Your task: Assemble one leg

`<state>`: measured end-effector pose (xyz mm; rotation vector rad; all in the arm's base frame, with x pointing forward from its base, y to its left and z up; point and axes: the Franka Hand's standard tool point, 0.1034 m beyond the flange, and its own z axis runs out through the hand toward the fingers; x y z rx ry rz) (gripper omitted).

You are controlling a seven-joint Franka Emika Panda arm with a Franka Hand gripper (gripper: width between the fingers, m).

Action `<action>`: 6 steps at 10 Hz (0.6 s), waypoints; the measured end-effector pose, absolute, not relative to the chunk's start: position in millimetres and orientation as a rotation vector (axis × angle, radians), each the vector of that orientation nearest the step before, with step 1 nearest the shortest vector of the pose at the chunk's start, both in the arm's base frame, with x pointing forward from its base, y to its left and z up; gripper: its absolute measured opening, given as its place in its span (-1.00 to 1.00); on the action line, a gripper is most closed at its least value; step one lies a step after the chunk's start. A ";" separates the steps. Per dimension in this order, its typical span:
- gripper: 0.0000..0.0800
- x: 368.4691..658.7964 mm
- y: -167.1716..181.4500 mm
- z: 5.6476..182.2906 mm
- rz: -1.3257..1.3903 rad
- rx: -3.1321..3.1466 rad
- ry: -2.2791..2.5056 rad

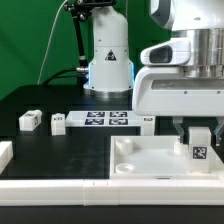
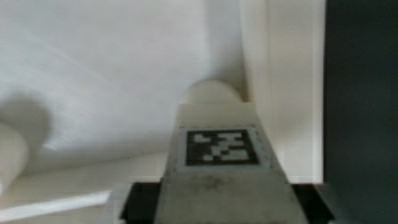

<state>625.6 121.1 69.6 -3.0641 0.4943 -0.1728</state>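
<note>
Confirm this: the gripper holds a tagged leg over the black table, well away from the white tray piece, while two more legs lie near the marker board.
Wrong about the place. In the exterior view the gripper holds the leg over the white tray piece, near its corner at the exterior view's right, not over bare black table. The rest stands: two more legs lie near the marker board.

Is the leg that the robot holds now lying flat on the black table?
No, the leg stands upright between the jaws of the gripper, over a corner of the white tray-like piece, not on the black table.
</note>
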 end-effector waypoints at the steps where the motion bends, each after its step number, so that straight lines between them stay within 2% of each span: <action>1: -0.28 625.6 120.7 69.7 -0.169 -3.019 0.694; 6: -0.27 624.4 121.8 69.5 -0.118 -2.646 1.551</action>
